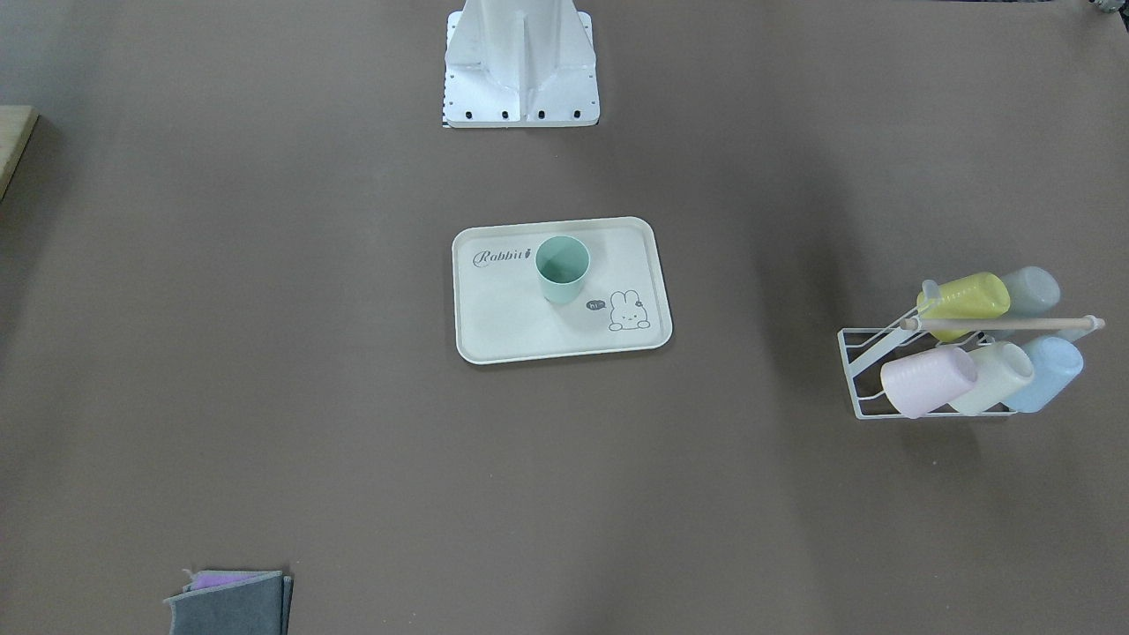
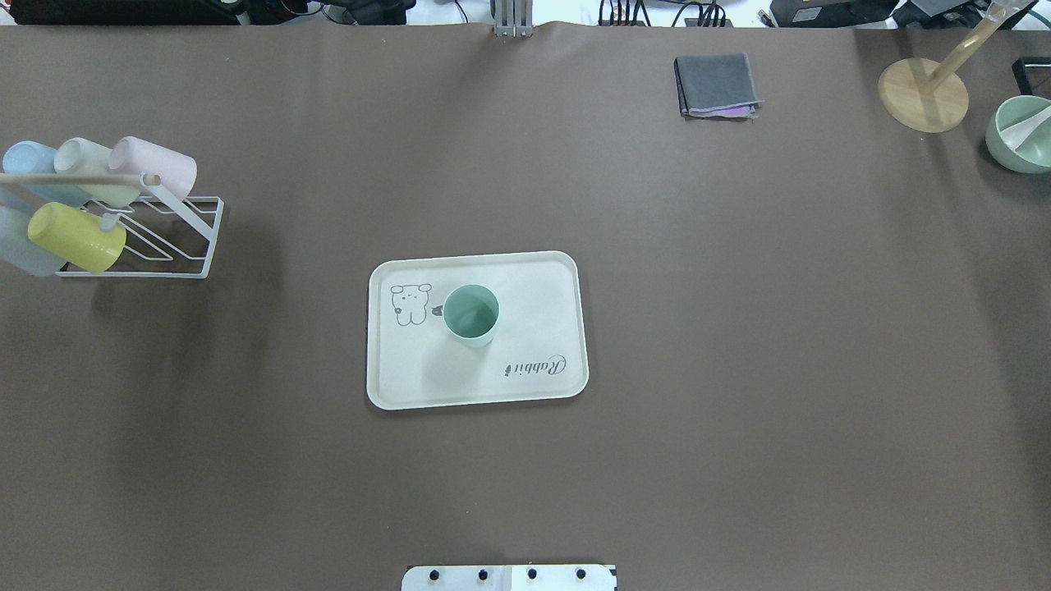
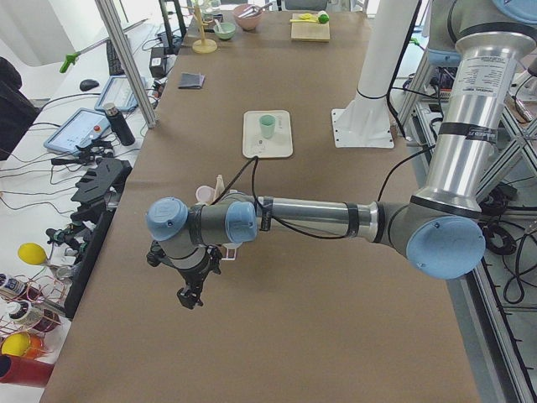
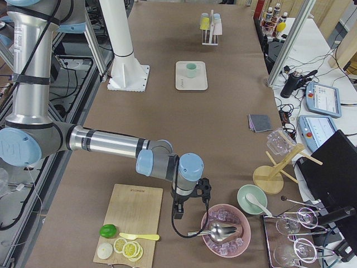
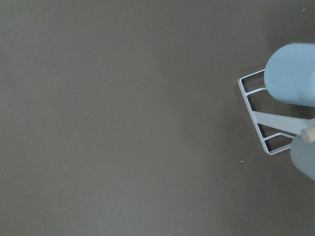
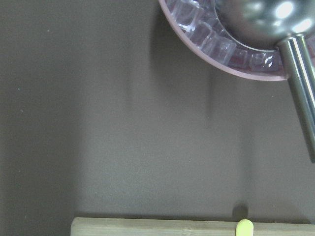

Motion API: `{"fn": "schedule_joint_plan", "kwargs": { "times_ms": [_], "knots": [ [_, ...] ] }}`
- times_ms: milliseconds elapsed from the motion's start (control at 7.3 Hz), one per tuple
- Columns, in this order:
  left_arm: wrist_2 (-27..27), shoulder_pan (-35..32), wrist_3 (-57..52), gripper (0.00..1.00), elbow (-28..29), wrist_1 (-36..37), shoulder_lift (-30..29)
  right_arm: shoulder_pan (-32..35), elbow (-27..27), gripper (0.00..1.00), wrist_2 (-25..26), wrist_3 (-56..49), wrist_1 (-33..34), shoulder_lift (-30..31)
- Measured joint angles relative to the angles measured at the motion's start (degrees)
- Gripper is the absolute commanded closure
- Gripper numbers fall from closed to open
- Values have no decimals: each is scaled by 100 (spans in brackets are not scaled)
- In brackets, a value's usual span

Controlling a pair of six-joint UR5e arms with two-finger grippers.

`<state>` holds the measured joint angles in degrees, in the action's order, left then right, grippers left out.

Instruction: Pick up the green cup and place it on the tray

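Observation:
The green cup (image 2: 471, 314) stands upright on the cream tray (image 2: 534, 287) at the table's middle; it also shows in the front view (image 1: 562, 269) on the tray (image 1: 512, 326). No gripper is near it. My left gripper (image 3: 191, 295) hangs over the table's left end, beside the cup rack (image 2: 193, 238). My right gripper (image 4: 177, 212) hangs over the table's right end between a cutting board and an ice bowl. Both show only in the side views; the right one is open, but I cannot tell whether the left one is open or shut.
The white wire rack holds several pastel cups, among them a yellow-green one (image 2: 75, 237). A folded grey cloth (image 2: 716, 84), a wooden stand (image 2: 923, 94) and a green bowl (image 2: 1022, 133) are at the far right. A pink ice bowl (image 4: 226, 230) and cutting board (image 4: 131, 223) are by the right arm.

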<state>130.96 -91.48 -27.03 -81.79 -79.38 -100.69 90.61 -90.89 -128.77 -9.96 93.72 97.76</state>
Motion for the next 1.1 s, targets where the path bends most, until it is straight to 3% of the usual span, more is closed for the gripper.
{"fn": "schedule_joint_plan", "kwargs": {
  "times_ms": [1096],
  "knots": [
    [-5,-1,33,2,33,-156,32,-7,-18,0,-7,0,-3,-130]
  ]
}}
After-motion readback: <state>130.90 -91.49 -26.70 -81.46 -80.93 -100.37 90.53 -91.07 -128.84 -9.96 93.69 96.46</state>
